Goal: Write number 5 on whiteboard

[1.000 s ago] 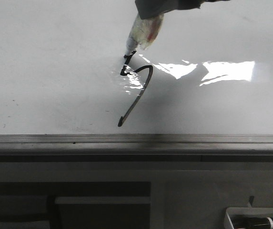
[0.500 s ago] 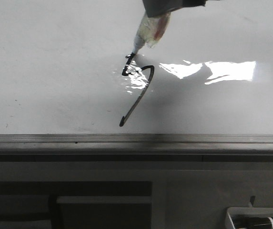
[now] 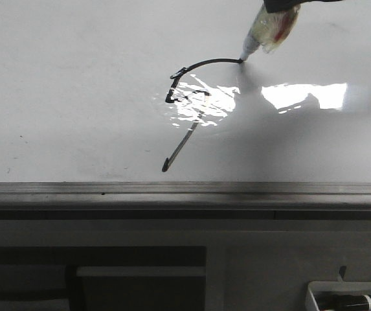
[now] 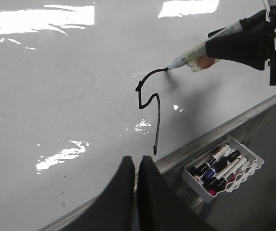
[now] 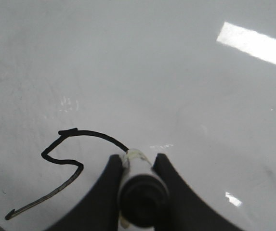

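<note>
Whiteboard [image 3: 75,97] glossy, broad bare surface past its grey metal edge strip [image 3: 185,189]. Number 5 [image 4: 150,103] in thin black line near that edge. Right gripper [image 5: 137,166] clamps marker [image 3: 266,29], tip on curved top stroke. Left gripper [image 4: 134,166] closed, empty.

Grey ledge [image 3: 185,227] below, white tray of markers [image 4: 223,168] alongside, bright overhead light glare.

marker [image 3: 267,29] tip swept right; number 5 [image 3: 191,97] gained curved top stroke
</note>
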Robot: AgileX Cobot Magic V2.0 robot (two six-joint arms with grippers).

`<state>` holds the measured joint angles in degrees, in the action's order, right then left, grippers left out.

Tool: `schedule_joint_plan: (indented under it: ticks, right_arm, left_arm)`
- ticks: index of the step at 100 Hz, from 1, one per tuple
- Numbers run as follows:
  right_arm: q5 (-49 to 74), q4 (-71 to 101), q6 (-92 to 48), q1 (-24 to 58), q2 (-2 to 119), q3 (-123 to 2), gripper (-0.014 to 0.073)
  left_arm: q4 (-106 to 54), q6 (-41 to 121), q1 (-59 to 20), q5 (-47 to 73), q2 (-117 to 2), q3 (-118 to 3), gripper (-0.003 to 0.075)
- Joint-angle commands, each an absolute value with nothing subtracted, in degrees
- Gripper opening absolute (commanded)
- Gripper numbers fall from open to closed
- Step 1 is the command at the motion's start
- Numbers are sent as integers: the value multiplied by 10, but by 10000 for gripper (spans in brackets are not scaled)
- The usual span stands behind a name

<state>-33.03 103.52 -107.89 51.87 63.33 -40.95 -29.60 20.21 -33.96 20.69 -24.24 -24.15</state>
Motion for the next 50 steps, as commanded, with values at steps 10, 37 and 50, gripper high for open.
schedule_joint_plan:
  ticks: [10,37,50]
  right_arm:
    - [-364,1061,-1094,510,623,-416,-64]
    - [-143,1060,-1124,553,548,-439,-64]
    - [-104,1060,-1129,560,548,-438,-64]
  left_arm:
    - [-307,197,-339,171,-246,-256,-20]
    - [-320,197,-339,172,-247,-256,34]
    - [-320,225,-340,198,-265,-268,306]
